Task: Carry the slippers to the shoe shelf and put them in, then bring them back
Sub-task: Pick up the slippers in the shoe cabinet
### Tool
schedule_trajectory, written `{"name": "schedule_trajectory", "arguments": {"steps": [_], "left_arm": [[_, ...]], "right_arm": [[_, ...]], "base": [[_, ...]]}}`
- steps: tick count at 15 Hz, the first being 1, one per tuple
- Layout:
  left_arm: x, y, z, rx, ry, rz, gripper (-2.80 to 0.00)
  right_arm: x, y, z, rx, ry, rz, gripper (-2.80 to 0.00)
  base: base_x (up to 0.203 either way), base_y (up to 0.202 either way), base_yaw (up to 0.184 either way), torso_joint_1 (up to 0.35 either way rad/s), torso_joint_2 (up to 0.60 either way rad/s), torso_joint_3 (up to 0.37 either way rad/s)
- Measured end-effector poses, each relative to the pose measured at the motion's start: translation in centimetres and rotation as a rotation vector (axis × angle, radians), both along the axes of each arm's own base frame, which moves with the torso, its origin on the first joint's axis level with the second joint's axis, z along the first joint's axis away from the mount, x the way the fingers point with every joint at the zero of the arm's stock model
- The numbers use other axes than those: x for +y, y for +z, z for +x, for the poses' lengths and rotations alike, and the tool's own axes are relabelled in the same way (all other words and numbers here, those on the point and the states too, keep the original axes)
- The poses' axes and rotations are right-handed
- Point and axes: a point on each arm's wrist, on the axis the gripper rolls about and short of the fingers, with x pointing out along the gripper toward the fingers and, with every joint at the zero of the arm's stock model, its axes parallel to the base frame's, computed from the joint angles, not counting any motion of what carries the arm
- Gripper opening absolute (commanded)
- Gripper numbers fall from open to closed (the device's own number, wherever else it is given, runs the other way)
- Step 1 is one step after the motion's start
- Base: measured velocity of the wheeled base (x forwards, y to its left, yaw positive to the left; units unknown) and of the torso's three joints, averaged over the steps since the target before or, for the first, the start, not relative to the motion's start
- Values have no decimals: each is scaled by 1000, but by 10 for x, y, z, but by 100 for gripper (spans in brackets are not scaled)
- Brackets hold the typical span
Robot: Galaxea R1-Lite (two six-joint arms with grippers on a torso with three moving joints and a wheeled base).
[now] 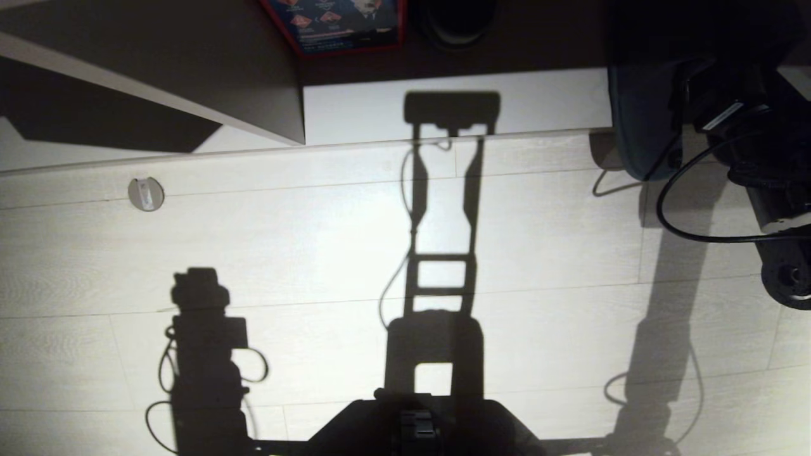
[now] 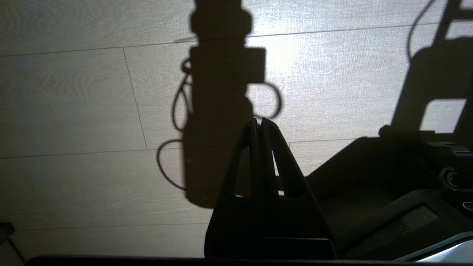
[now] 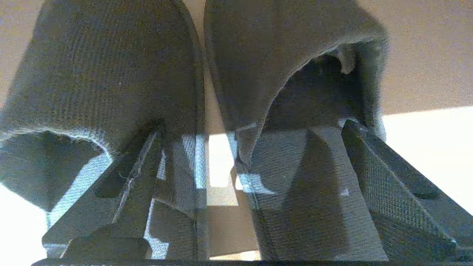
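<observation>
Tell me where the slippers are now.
In the right wrist view the slippers lie side by side on a pale board, between the open right gripper's fingers, one finger in each slipper.

Pale wood-grain plank flooring is spread across pretty much the whole near area. A small round silvery disc is set into it over on the left. Far off, a red-edged box with blue printed pictures is parked centre-left, and a dark round object, too shadowed to identify, is seen just right of it.
</observation>
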Motion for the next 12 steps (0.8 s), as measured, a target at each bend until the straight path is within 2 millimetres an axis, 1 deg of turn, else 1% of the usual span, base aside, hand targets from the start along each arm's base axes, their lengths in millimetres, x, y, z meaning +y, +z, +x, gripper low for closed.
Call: {"name": "schedule_trajectory", "arguments": {"steps": [6,12], "left_arm": [[0,0,0,0,0,0,-280],[0,0,0,1,-1,0,-280]], "right_arm": [[-1,-2,14,-8,-7,-11,0],[8,0,29,-32,9,-29,0]], "base": [[0,0,0,0,0,0],[0,0,0,0,0,0]]}}
